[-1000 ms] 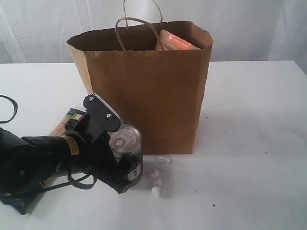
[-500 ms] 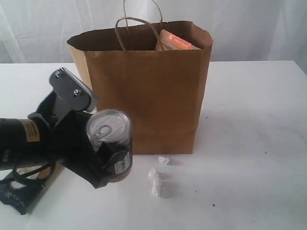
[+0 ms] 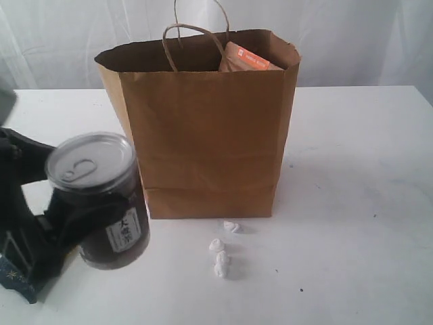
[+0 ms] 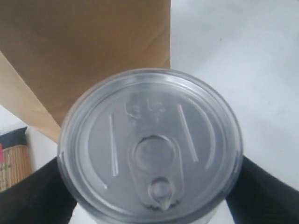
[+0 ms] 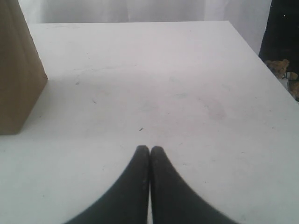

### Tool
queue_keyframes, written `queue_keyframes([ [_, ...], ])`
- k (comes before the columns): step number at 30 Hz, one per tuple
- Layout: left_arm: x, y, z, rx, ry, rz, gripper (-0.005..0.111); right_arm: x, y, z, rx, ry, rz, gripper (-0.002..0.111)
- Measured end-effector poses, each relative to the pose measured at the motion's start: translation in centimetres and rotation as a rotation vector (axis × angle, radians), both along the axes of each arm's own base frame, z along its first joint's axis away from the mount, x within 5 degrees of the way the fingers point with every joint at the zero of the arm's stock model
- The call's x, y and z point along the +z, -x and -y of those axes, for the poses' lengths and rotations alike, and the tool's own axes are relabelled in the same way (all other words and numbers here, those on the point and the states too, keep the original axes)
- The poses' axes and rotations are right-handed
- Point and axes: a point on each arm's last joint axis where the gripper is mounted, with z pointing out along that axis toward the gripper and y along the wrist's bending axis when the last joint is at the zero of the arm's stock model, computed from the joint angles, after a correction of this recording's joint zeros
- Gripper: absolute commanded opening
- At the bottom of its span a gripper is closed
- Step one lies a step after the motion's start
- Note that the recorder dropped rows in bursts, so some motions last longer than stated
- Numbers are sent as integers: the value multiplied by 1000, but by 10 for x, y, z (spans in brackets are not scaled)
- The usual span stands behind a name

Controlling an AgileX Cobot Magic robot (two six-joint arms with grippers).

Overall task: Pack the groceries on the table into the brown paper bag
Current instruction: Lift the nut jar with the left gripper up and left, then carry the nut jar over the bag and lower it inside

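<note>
So we've got the left gripper (image 4: 149, 205) clamped around the dark cylindrical metal can with the silver pull-tab lid (image 3: 101, 203). It's holding the can upright toward the front left corner of the wide white tabletop (image 3: 352, 203), just beside the tall brown kraft paper bag (image 3: 210, 135). The bag stands mid-table, nearer the far edge, and we see a brown pouch with an orange label (image 3: 247, 59) poking out the top. The right gripper (image 5: 149, 150) is pinched tight on nothing.

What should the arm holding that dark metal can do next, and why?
Probably lift it higher: the left gripper holds the dark ring-pull can beside the tall brown paper bag, its lid apparently below the bag's open rim, so it cannot clear the top yet.
</note>
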Motion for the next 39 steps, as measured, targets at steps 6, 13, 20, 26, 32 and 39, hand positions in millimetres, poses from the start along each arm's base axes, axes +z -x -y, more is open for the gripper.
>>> queue_keyframes([
  [6, 17, 9, -10, 51, 153, 16, 0, 0, 0, 0, 0, 0, 0, 0],
  [13, 52, 0, -10, 99, 438, 306, 0, 0, 0, 0, 0, 0, 0, 0],
  [20, 77, -12, -9, 162, 523, 730, 0, 0, 0, 0, 0, 0, 0, 0],
  [26, 79, -43, 1, 352, 670, 766, 0, 0, 0, 0, 0, 0, 0, 0],
  [32, 83, -84, 30, 453, 743, 649, 0, 0, 0, 0, 0, 0, 0, 0],
  [39, 90, -122, 47, 464, 801, 512, 0, 0, 0, 0, 0, 0, 0, 0],
])
